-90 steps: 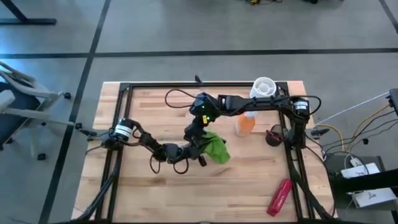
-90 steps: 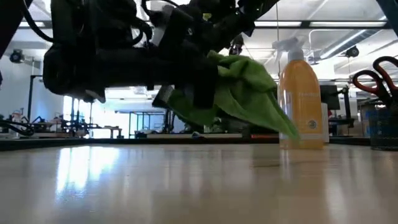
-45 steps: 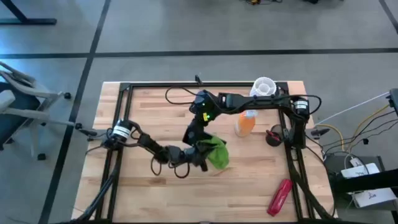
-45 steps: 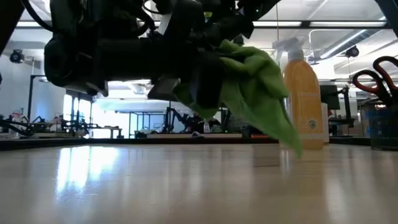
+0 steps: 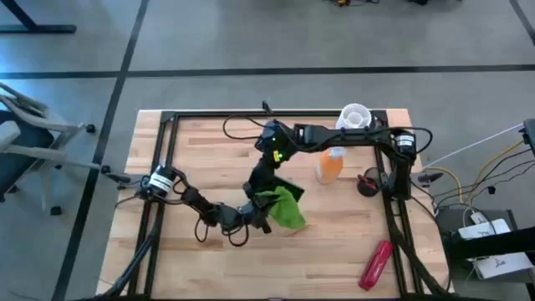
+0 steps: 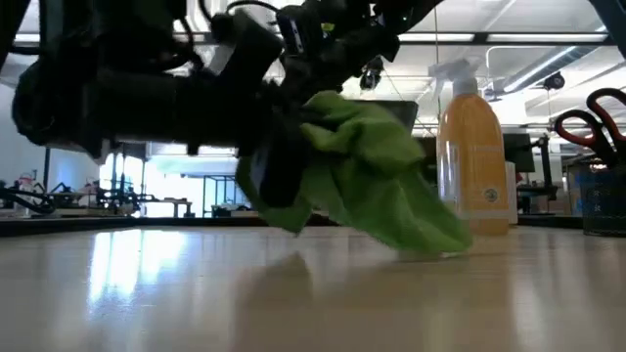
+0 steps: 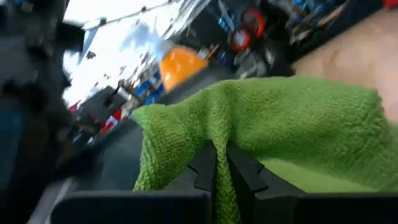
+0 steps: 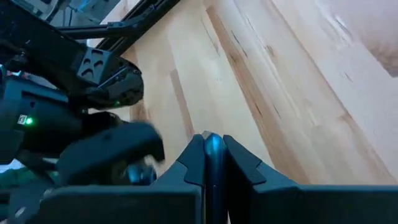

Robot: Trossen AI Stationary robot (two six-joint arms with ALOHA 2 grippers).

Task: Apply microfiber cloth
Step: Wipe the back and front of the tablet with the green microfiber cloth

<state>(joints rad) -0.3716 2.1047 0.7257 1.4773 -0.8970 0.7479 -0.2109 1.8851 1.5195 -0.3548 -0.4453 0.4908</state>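
Pinching a fold of the microfiber cloth [image 7: 273, 124], the left gripper [image 7: 216, 163] shows clamped on green fabric in its own wrist view. Only the low view reveals the cloth [image 6: 377, 181] hanging, its lowest corner touching the table [image 6: 293, 303] just in front of the orange spray bottle [image 6: 473, 161]. From above, the cloth [image 5: 282, 209] sits near the bottle [image 5: 330, 165], on its left-arm side and closer to the table's front edge. The right gripper [image 5: 262, 182] hangs beside the left one, near the cloth; its wrist view shows its fingers [image 8: 194, 158] closed above bare table.
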